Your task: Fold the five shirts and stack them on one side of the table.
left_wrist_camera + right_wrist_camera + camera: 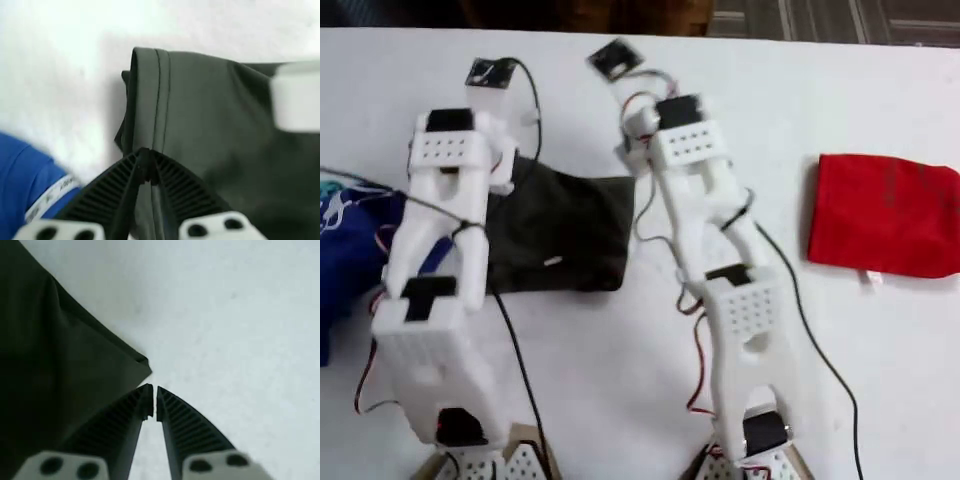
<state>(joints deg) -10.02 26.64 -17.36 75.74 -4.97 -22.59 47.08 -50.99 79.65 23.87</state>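
So the left gripper (146,166) is pressed together right on the stitched hem of the black shirt (210,125). Looks like it's pinching that edge, w/ fabric running in under the fingers. The right gripper (150,402) is squeezed nearly shut too, nothing in it. Its tips are over bare tabletop (240,315) just beside the shirt's corner (apart, not touching afaict). The black shirt lies folded up btw the two arms, left of the tabletop's middle.

Count:
- 3 shirts in sight: 1 black, 1 red shirt (885,215) folded into a rectangle well off on the right side, and 1 blue shirt (345,250) bunched up at the left edge.
- 2 arms, 2 grippers.
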